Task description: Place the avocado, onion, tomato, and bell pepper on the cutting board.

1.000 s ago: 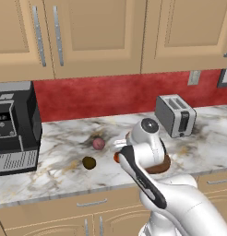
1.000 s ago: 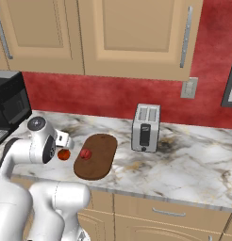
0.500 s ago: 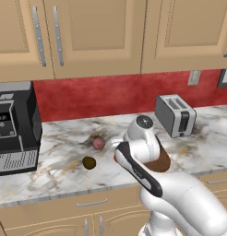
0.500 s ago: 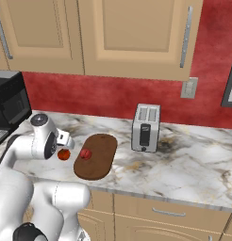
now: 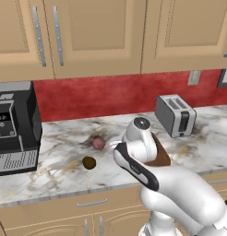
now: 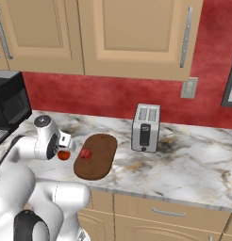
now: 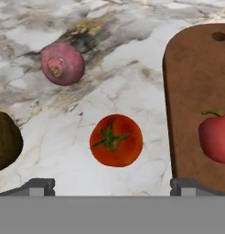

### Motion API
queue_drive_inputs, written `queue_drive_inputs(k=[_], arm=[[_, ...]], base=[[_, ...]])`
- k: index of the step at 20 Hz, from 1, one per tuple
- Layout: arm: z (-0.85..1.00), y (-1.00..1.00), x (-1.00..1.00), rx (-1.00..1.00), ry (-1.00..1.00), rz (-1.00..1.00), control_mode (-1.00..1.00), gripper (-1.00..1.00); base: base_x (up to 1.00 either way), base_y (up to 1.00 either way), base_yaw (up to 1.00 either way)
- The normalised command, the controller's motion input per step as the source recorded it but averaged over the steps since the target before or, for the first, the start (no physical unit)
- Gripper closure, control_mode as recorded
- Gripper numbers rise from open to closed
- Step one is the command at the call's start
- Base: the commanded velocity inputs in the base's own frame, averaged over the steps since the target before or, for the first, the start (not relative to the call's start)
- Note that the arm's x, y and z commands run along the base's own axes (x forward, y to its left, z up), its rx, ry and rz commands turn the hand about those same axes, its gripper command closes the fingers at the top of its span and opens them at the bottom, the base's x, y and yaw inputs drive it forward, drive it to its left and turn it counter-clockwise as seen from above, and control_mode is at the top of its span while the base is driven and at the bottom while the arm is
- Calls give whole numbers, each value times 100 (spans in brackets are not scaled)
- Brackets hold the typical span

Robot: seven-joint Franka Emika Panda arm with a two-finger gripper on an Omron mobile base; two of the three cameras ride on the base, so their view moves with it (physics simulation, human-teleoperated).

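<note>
In the hand view my gripper (image 7: 113, 185) is open, its fingertips (image 7: 37, 185) wide apart, right above the red tomato (image 7: 116, 140) on the marble counter. The pinkish onion (image 7: 62, 63) lies farther off to the left. The dark avocado (image 7: 4, 141) sits at the left edge. A red bell pepper (image 7: 217, 137) rests on the brown cutting board (image 7: 194, 77) at the right. From the right base view the tomato (image 6: 64, 155) lies just left of the cutting board (image 6: 100, 162), with the bell pepper (image 6: 85, 153) on it. The left base view shows the onion (image 5: 98, 143) and the avocado (image 5: 89, 162).
A silver toaster (image 6: 145, 127) stands behind the board to the right. A black coffee machine (image 5: 14, 126) occupies the counter's left end. Red backsplash and wooden cabinets rise behind; the counter's front edge is close below the produce.
The arm has shifted only slightly over the tomato. The produce and the board have not moved, and the gripper has stayed open.
</note>
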Motion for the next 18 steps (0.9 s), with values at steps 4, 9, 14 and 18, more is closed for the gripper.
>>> queue_drive_inputs(k=[4,9,14,18], arm=[[-30,0,13,0,1,0,-100,-100],[-24,0,16,0,1,0,-100,-100],[-19,0,17,0,0,0,-100,-100],[-17,0,11,0,0,0,-100,-100]], base=[[0,0,0],[0,0,0],[0,0,0],[0,0,0]])
